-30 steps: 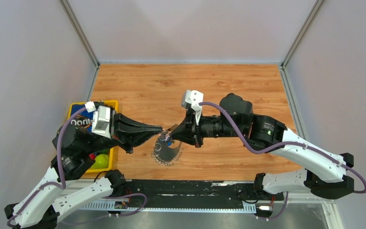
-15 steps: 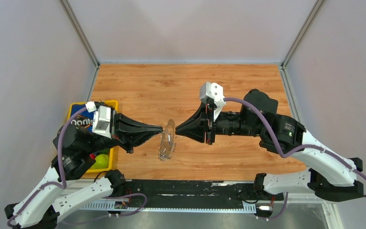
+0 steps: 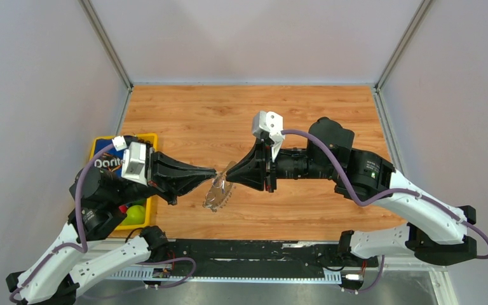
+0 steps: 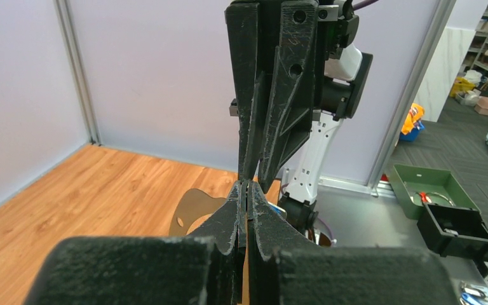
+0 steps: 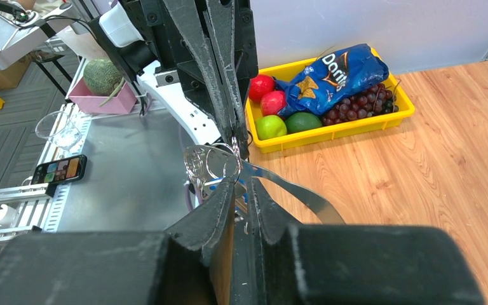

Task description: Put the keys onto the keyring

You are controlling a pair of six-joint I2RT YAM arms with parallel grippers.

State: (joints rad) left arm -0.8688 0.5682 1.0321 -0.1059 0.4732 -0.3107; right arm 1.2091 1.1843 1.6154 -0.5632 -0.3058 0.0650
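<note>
- The left gripper (image 3: 214, 171) is reaching in level from the left. Its jaws are pressing together and pinching the top edge of the keyring (image 3: 216, 194).
- The keyring is hanging tilted below the two sets of fingertips, over the near-middle of the bench (image 3: 241, 114). From above it is showing its flat face at a slant, and I cannot tell whether its lower edge is touching the wood.
- The right gripper (image 3: 231, 173) is pointing in from the right, nearly tip to tip with the left, right at the ring's top.
- The right jaws are sitting drawn together. In the right wrist view a sliver of silver metal is showing in the slit, but I cannot tell whether it is being gripped.
- The key (image 5: 215, 185) is showing only as a bit of blue just under the small silver loops, beside the right jaws. I cannot tell whether it is riding on the hoop.
- A yellow tray (image 3: 152, 136) is sitting at the bench's left edge beside the left arm, holding a chip bag (image 5: 337, 73), grapes (image 5: 359, 101) and red and green fruit.
</note>
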